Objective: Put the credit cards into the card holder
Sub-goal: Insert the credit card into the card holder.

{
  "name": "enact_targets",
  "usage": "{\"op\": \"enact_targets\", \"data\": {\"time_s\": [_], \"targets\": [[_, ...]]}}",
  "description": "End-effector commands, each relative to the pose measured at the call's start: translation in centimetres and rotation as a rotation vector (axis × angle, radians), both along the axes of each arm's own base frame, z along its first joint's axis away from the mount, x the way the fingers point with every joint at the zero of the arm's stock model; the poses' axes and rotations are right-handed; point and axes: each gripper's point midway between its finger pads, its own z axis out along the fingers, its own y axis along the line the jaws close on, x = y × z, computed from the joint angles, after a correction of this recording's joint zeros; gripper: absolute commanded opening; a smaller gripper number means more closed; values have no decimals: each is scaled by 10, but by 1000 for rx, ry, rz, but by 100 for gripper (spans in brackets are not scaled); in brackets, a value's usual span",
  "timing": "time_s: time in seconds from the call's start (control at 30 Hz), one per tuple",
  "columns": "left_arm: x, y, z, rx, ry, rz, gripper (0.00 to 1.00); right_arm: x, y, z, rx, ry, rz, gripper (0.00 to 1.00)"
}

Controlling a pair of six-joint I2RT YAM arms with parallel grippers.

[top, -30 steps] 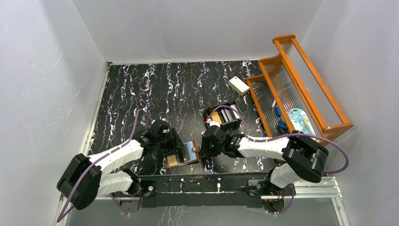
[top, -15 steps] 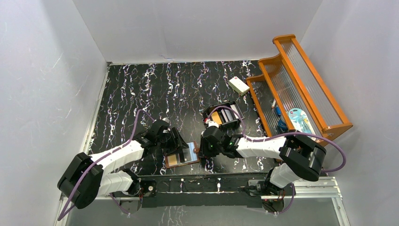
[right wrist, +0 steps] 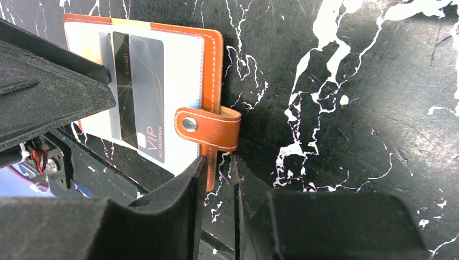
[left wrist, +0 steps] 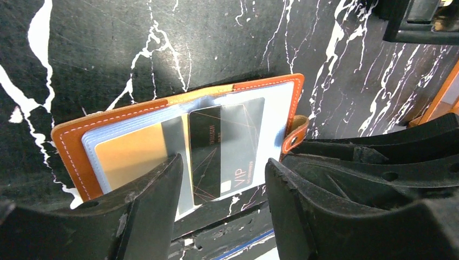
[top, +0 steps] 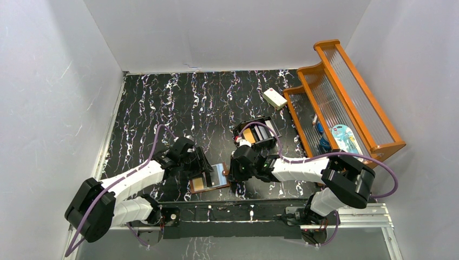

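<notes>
Left fingers apart over card holder

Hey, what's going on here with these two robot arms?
Cards are going into an open brown wallet lying on the table. The left hand hangs open over a dark card lying in the wallet, with a gold card beside it. The right hand seems to pinch the wallet's edge by the snap tab.

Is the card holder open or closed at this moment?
Open. The card holder lies spread flat, inner sleeves facing up with a dark card showing; its snap tab sticks out unfastened.
</notes>
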Motion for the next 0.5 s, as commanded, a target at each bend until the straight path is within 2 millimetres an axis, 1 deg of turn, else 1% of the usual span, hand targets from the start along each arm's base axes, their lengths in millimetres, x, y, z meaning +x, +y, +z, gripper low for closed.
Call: {"op": "enact_targets", "data": {"time_s": [0.0,0.23,0.37,0.47], "targets": [[0,2,3,23,-7,-9,57,2,7,5,27,-13,0,31],[-3,-8,-7,-21,31,-18,57,1,10,5,26,-9,8,31],[-4,-17,-10,-39,45,-31,57,0,14,5,30,-7,18,31],[-3,-23,-8,-51,40,-43,57,-3,17,4,31,-5,22,31]]}}
